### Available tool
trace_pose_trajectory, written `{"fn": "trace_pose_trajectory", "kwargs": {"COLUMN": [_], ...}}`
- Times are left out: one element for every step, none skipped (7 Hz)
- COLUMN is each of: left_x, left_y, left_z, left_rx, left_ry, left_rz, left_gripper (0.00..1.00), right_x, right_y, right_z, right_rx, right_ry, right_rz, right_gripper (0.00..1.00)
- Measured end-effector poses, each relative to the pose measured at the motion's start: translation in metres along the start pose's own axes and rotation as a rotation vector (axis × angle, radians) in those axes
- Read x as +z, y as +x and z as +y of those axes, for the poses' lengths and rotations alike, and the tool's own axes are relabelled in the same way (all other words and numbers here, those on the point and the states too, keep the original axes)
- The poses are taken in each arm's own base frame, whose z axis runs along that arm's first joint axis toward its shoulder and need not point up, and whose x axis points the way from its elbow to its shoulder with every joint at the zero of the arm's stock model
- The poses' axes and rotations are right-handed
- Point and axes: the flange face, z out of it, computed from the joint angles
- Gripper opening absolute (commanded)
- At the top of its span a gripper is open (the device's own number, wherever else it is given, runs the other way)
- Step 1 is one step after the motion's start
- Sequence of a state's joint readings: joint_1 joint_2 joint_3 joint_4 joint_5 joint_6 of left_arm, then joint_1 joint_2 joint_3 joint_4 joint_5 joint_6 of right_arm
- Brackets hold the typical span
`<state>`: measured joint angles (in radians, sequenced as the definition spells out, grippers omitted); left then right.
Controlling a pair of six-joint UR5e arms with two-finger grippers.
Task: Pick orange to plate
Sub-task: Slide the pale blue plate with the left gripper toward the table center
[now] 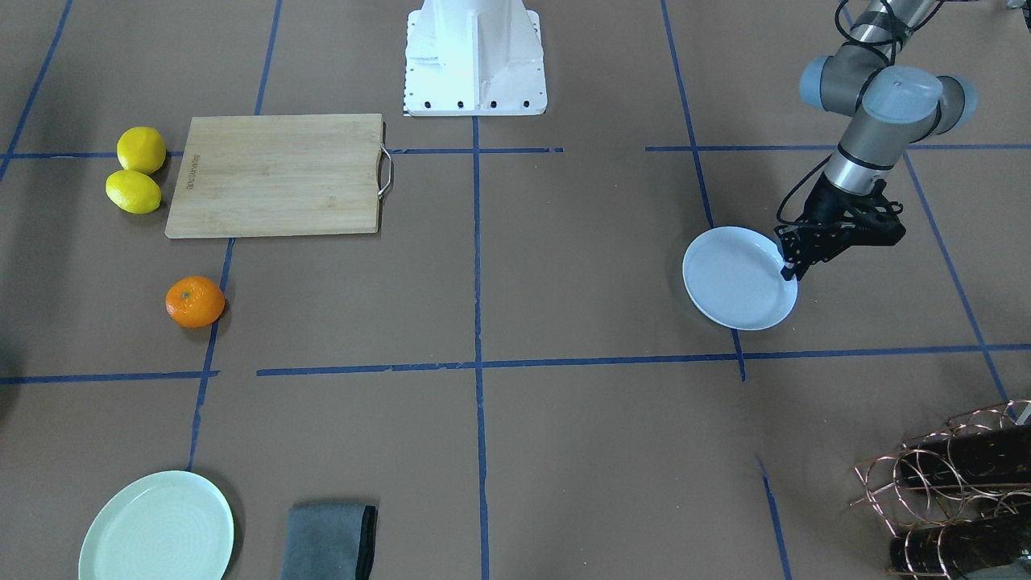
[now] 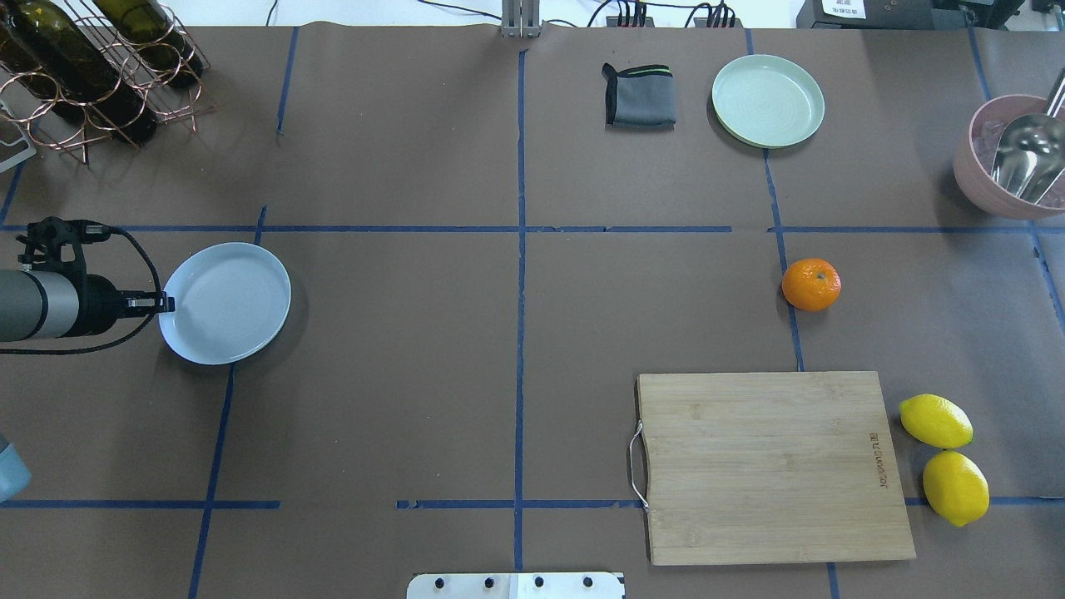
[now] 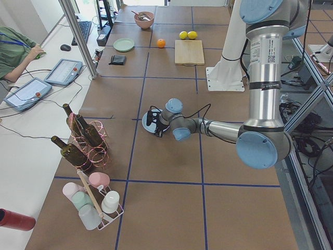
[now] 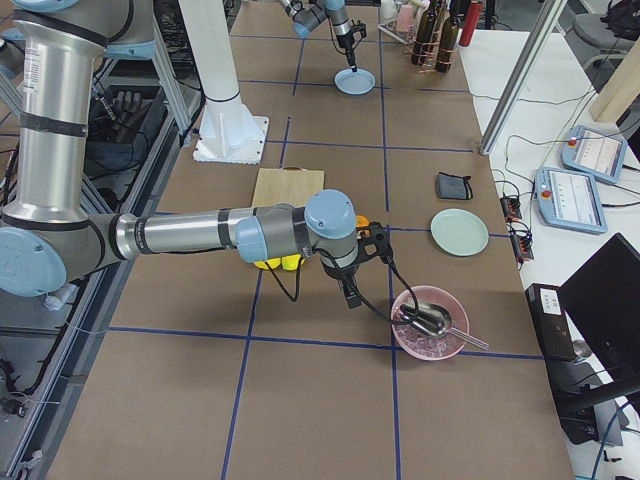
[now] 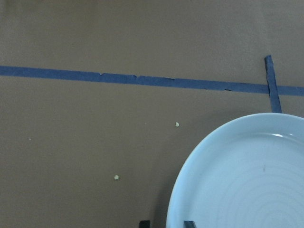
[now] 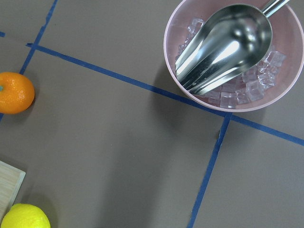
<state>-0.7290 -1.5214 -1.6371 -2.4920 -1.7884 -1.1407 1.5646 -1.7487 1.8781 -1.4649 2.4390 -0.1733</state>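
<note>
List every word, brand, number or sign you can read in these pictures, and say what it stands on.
No text reads clearly.
Brand mark on the wooden cutting board: too small to read.
Printed label on the left arm's upright tube: blurred, unreadable.
White label at the overhead view's top edge: too small to read.
The orange, the plate, the lemons: no print seen.
</note>
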Motion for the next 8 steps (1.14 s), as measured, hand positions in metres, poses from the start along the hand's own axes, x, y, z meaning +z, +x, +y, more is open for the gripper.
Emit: {"fn": "trace_pose_trajectory", "kwargs": {"left_x": [0.0, -0.007, -0.022, -0.034, -0.037, -0.036, -0.035, -0.031], "left_y": [0.005, 0.016, 0.035, 0.063, 0.101, 0.154, 0.218, 0.273], "left_z": [0.0, -0.002, -0.005, -0.01, -0.025, -0.049, -0.073, -0.078], "left_rx": [0.006, 0.014, 0.025, 0.037, 0.041, 0.038, 0.043, 0.06], "left_ry": [-0.002, 0.001, -0.003, -0.022, -0.032, -0.036, -0.029, -0.019], "left_rz": [0.007, 0.031, 0.08, 0.138, 0.167, 0.174, 0.184, 0.198], "left_gripper": [0.0, 0.0, 0.0, 0.0, 0.0, 0.0, 0.0, 0.0], "right_x": [0.0, 0.0, 0.001, 0.001, 0.001, 0.001, 0.001, 0.001], "right_y": [0.0, 0.001, 0.001, 0.001, 0.001, 0.001, 0.001, 0.001], "right_z": [0.0, 0.0, 0.0, 0.0, 0.0, 0.0, 0.0, 0.0], "right_rx": [0.001, 0.001, 0.001, 0.002, 0.003, 0.003, 0.003, 0.003], "right_ry": [-0.001, -0.001, -0.001, -0.001, -0.001, -0.001, -0.001, -0.001], "right_rz": [0.0, 0.0, 0.0, 0.0, 0.0, 0.0, 0.0, 0.0], "right_gripper": [1.0, 1.0, 1.0, 1.0, 1.0, 1.0, 1.0, 1.0]}}
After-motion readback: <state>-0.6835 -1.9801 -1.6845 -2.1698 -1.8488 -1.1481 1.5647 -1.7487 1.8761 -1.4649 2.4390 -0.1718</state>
